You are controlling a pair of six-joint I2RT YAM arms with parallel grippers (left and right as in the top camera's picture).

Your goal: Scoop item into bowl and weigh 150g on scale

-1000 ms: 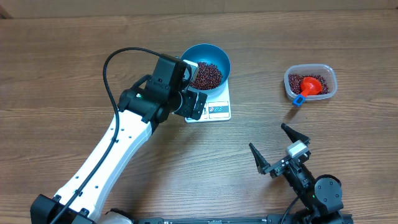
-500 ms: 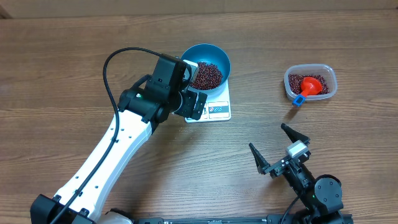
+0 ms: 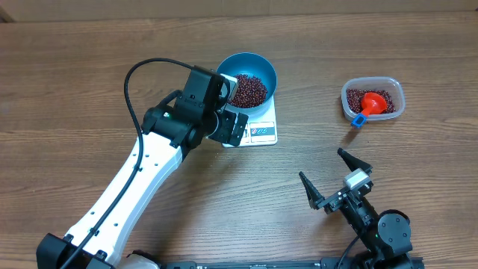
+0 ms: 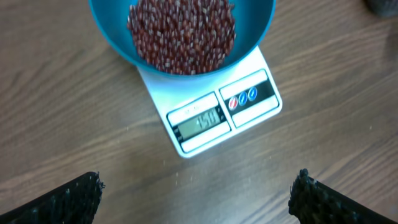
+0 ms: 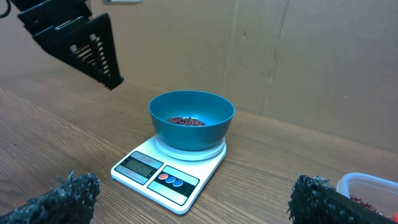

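Observation:
The blue bowl [image 3: 248, 75] stands on the white scale [image 3: 261, 133] and holds a heap of dark red-brown beans [image 3: 246, 90]. In the left wrist view the bowl [image 4: 255, 31], the beans [image 4: 183, 34] and the scale's display [image 4: 199, 123] lie below; the digits look like 150. My left gripper [image 3: 233, 103] hovers over the bowl's near-left rim and the scale, open and empty [image 4: 196, 196]. My right gripper [image 3: 330, 178] is open and empty near the table's front right, facing the bowl [image 5: 191, 118] and scale [image 5: 168, 174] with its fingertips [image 5: 68, 199] wide apart.
A clear plastic tub [image 3: 396, 96] at the back right holds more beans and a red scoop [image 3: 371, 101] with a blue handle tip [image 3: 358, 119]. Its corner shows in the right wrist view [image 5: 367, 186]. A cardboard wall [image 5: 298, 56] stands behind the table.

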